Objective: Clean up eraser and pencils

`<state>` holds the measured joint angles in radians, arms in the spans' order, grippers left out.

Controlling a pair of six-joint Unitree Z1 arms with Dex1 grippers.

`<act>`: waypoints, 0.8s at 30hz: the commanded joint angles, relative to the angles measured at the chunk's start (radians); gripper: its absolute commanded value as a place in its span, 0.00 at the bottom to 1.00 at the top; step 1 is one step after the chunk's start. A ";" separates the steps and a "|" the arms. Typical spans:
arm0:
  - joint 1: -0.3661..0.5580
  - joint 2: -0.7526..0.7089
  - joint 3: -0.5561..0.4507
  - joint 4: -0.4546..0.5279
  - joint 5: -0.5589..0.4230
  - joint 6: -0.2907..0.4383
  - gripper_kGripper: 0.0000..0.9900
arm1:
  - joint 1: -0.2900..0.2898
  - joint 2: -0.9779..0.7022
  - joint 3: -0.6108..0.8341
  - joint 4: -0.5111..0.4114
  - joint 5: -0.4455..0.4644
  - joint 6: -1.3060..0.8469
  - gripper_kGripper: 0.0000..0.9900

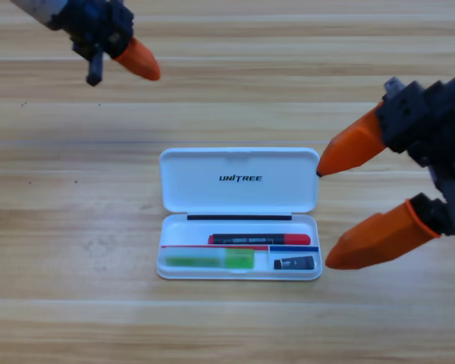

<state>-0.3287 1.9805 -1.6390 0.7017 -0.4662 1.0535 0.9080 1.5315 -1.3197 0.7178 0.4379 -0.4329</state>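
Note:
A white case (240,189) lies open in the middle of the table, its lid folded back and marked UNITREE. Inside its tray lie the red pencil (259,240) with a black middle band, the green pencil (210,260) below it on the left, and the small black eraser (294,263) at the lower right. My right gripper (322,218) stands open just right of the case, its two orange jaws wide apart and pointing left, nothing between them. My left gripper (129,57) is moving at the top left corner, far from the case.
The wooden table (76,227) stretches all around the case. The right arm's black body (432,129) fills the right edge of the picture.

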 commanded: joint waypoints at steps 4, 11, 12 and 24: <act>0.049 0.255 -0.091 0.107 -0.140 0.011 0.00 | 0.019 -0.014 0.040 -0.015 0.025 0.008 0.97; 0.010 0.411 -0.174 0.263 -0.246 0.077 0.00 | 0.019 -0.022 0.040 -0.015 0.038 0.019 0.97; -0.004 0.417 -0.167 0.265 -0.246 0.079 0.00 | 0.019 -0.022 0.040 -0.015 0.039 0.020 0.97; -0.090 0.357 -0.128 0.331 -0.249 0.071 0.00 | 0.019 -0.022 0.042 -0.015 0.039 0.020 0.97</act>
<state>-0.3694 2.3630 -1.8207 1.0217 -0.7050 1.1244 0.9080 1.5236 -1.3085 0.7158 0.4692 -0.4214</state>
